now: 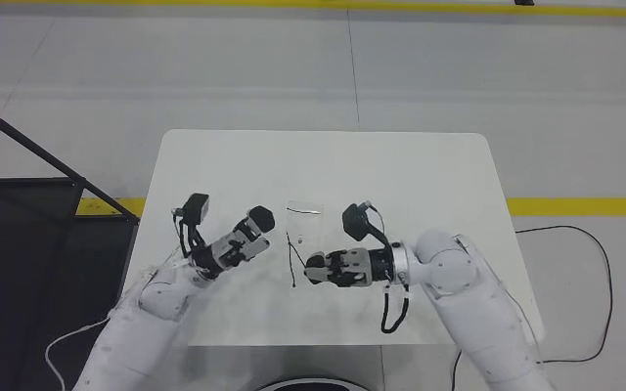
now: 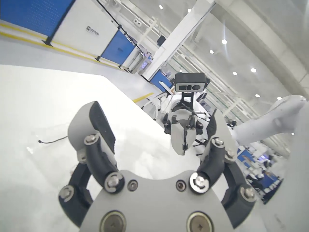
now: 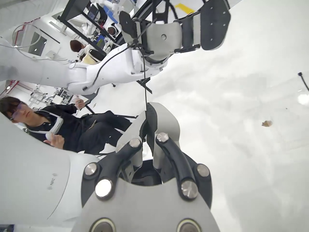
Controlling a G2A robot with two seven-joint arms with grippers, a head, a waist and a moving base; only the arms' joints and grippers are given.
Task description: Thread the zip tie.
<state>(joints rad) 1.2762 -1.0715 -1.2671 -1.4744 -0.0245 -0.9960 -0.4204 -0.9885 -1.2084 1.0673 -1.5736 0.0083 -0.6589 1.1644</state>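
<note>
Well, the right gripper (image 3: 146,119) is clenched tight on a thin black zip tie (image 3: 145,83). It pinches the strap between its fingertips, and a long free length sticks out from them into the space between the two arms. Facing it, a little way off, the left gripper (image 2: 157,121) has its jaws spread wide and nothing between them. The strap runs just ahead of that open gap, though I cannot tell whether it touches either pad.

By my reckoning the job is well along. The tie is lifted off the white table (image 1: 411,166) and held out for the other arm, but the strap runs straight with no loop in it. I can make out the head end, and another tie fed through it. What seems left is for the open gripper to take the tie already fed through the head and pull it further through.

A third zip tie (image 3: 303,81) lies flat on the table, just beyond both grippers and untouched, with a small brown scrap (image 3: 266,123) nearby.
</note>
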